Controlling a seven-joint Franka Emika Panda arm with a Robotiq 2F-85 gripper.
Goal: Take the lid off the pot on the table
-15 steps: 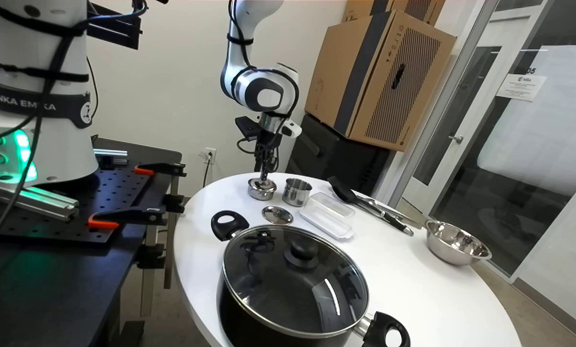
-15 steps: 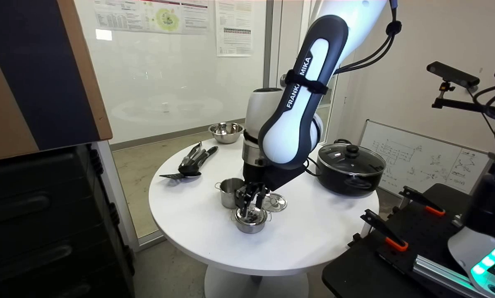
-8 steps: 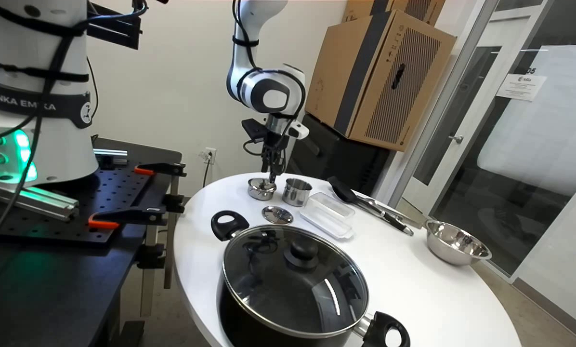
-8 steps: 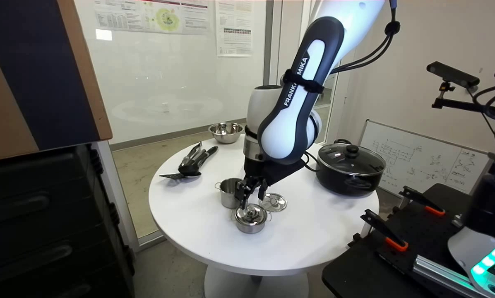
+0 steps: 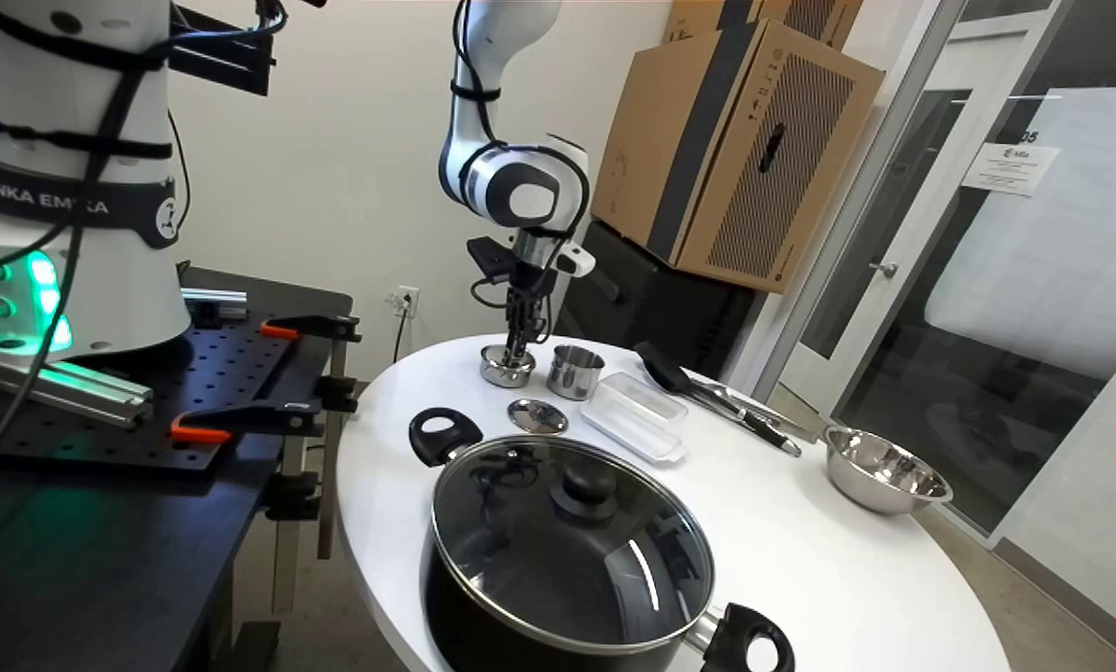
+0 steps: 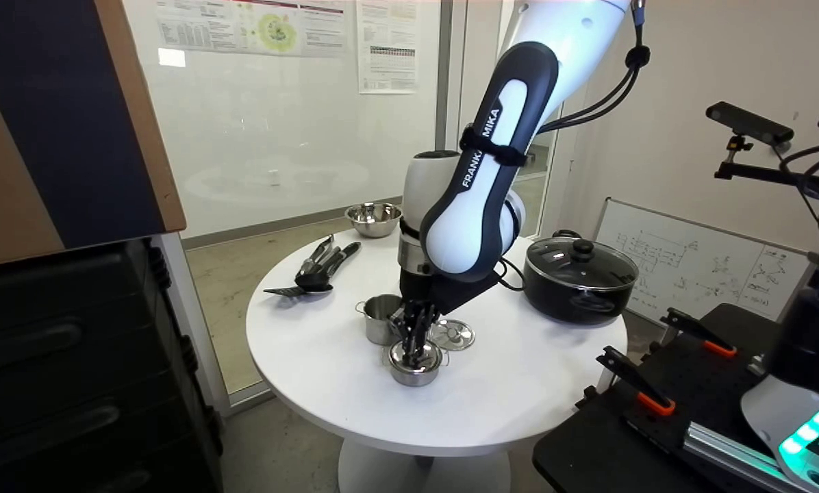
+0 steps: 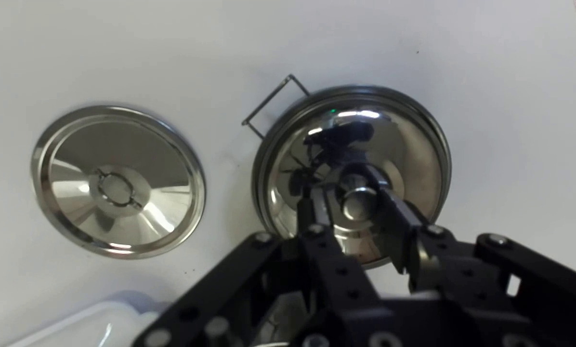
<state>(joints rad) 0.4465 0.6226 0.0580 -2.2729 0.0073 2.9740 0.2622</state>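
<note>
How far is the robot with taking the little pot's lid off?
Reaching looks done: the gripper is at the small steel pot. Gripping seems in hand: its fingers straddle the knob of the steel lid, a gap beside it. Lifting is left: the lid sits on the pot.

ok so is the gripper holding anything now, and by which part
Nothing, it seems: the open gripper straddles the knob of the domed metal pot lid, with a gap visible on one side.
</note>
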